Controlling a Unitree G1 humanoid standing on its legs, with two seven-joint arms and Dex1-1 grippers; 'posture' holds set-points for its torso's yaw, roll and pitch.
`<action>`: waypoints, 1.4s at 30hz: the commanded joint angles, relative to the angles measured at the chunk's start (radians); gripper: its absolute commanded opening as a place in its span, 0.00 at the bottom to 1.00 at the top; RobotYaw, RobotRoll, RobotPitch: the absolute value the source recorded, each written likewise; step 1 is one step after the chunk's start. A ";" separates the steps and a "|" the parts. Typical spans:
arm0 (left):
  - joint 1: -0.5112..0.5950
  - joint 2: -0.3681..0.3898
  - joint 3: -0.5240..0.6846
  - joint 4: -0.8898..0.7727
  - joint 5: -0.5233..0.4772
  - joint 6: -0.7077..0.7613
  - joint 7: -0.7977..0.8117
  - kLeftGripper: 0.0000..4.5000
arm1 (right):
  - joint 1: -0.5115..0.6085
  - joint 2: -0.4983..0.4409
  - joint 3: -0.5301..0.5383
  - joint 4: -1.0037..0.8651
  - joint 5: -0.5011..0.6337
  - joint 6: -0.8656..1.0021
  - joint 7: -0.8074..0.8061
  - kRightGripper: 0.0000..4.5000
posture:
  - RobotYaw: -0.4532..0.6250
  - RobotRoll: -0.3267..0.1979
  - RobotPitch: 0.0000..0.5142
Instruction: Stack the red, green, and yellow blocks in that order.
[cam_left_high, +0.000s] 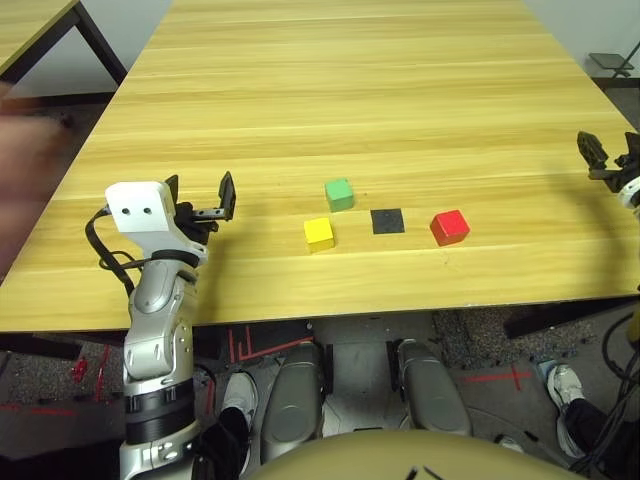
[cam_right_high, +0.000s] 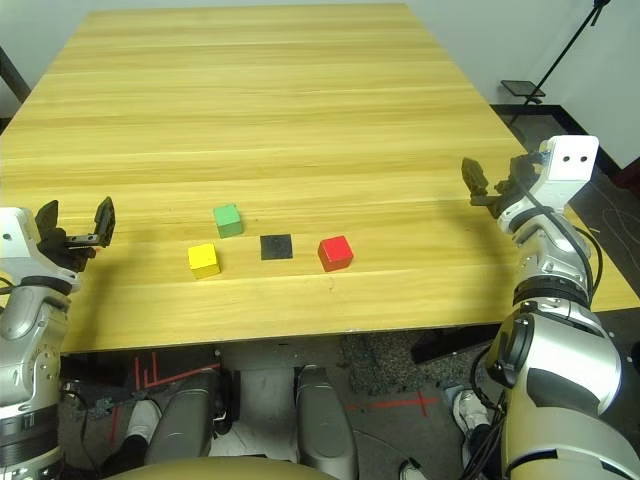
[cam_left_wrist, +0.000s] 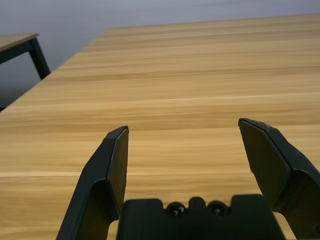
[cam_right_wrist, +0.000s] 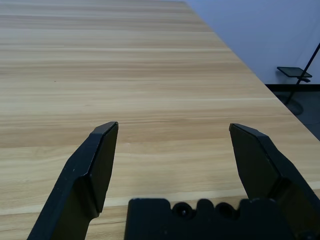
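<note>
The black square patch (cam_left_high: 387, 221) lies flat on the wood-grained table (cam_left_high: 300, 100), toward the robot's side of the tabletop, and the three blocks sit around it, each on the table by itself. The red block (cam_left_high: 450, 227) is near the patch on its right, turned a little so that one corner points toward the robot. The green block (cam_left_high: 339, 195) is to the left of the patch and slightly farther from the robot, while the yellow block (cam_left_high: 319, 235) is also to the left, a bit nearer the robot than the patch (green and yellow are close neighbours, with a small gap of bare wood between them). The left gripper (cam_left_high: 200, 180) hovers well to the left of the patch, released, its two black fingers spread wide with nothing between them. The right gripper (cam_right_high: 494, 165) is well to the right of the patch and somewhat farther from the robot, likewise released, its fingers wide apart and empty. Far to the left of the patch, beyond the table's edge, there is a blurred pinkish shape (cam_left_high: 25, 170), which may be a person's hand, though the blur makes it hard to be sure.
</note>
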 joint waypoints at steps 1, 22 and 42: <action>0.010 0.011 0.027 0.055 -0.004 -0.039 -0.011 1.00 | 0.020 0.001 -0.012 0.025 0.005 0.013 -0.025 1.00 | 0.63 0.37 0.21; -0.236 0.525 -0.282 -0.186 -0.380 0.423 -0.639 1.00 | -0.247 -0.076 0.782 -0.256 -0.174 -0.034 1.003 1.00 | 0.71 0.27 0.17; -0.233 0.414 -0.415 -0.160 -0.222 0.376 -0.595 1.00 | -0.263 -0.084 1.196 -0.380 0.097 -0.033 1.003 1.00 | 0.81 0.19 0.23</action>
